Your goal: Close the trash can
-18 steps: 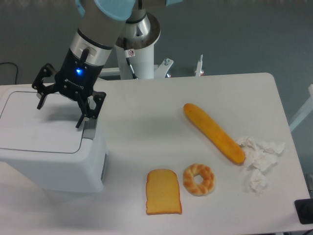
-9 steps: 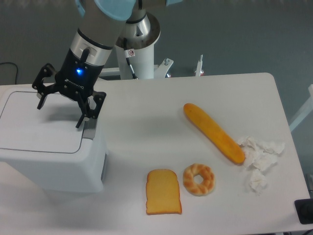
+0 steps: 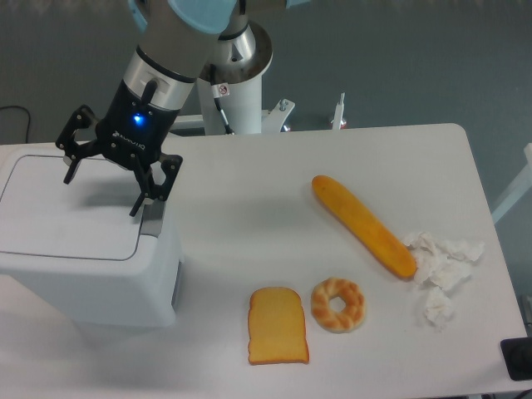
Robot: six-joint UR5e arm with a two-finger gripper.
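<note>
White plastic lid (image 3: 71,204) of the trash can (image 3: 91,274) was seen lying flat, apparently closed; the gripper (image 3: 104,189) was held above, jaws spread, only withdrawal judged left.

A baguette (image 3: 363,225), bagel (image 3: 337,304), toast slice (image 3: 278,326) and crumpled tissue (image 3: 438,271) lie on the white table (image 3: 249,208).

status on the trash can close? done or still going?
Done, by the look of it: the trash can has its lid lying flat on the body, no gap showing, and the grey latch tab sits at its right edge. In hand: nothing. The gripper is open over the lid, fingers spread, holding nothing. Left: at most backing the arm away. I cannot tell whether the latch has engaged.
</note>
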